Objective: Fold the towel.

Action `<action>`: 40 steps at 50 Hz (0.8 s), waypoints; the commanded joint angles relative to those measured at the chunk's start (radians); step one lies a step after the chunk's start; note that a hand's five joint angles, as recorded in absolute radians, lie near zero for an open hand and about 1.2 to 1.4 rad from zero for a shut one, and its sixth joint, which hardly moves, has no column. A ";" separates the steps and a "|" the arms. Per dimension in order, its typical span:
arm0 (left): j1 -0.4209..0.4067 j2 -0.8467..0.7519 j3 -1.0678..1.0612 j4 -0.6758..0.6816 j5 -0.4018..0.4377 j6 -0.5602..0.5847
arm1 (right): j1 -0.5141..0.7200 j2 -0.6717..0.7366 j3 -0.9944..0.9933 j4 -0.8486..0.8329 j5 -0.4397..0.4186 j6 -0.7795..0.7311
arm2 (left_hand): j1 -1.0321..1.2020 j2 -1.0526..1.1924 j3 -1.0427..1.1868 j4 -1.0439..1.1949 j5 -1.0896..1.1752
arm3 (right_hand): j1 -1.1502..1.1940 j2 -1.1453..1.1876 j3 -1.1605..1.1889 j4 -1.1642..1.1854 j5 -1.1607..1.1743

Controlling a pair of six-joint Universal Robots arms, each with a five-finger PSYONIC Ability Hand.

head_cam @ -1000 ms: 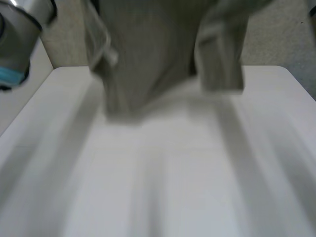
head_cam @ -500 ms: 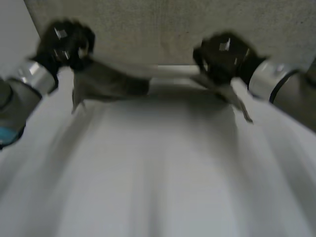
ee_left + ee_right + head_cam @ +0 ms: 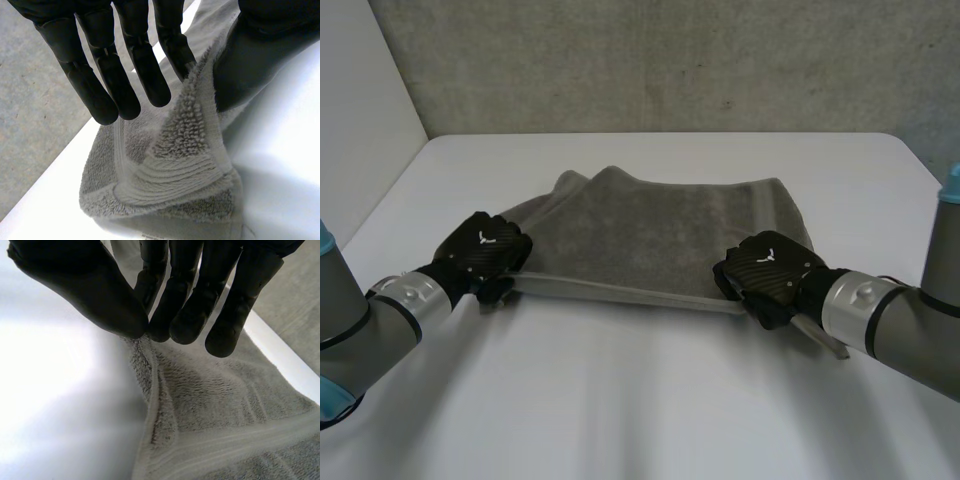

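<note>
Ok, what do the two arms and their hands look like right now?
Both arms are thick grey tubes with light-blue caps; the left arm and right arm each end in a shiny silver wrist ring. The left hand and right hand are matte black, each with a small white mark on its back and smooth, rounded fingers.

white table [image 3: 650,400], grey towel [image 3: 660,235] lying on it
</note>
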 commanded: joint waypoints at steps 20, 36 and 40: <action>-0.030 -0.111 0.013 0.195 -0.117 -0.112 | -0.146 -0.098 0.170 -0.154 -0.090 0.205 | -0.365 -0.382 -0.400 -0.379 -0.386 | 0.073 0.053 0.061 0.063 0.048; -0.030 -0.143 0.016 0.206 -0.134 -0.110 | -0.181 -0.122 0.182 -0.191 -0.124 0.298 | -0.441 -0.459 -0.477 -0.456 -0.463 | 0.073 0.053 0.061 0.063 0.048; -0.030 -0.138 0.015 0.203 -0.140 -0.109 | -0.205 -0.124 0.187 -0.206 -0.107 0.304 | -0.406 -0.423 -0.442 -0.421 -0.427 | 0.073 0.053 0.061 0.063 0.048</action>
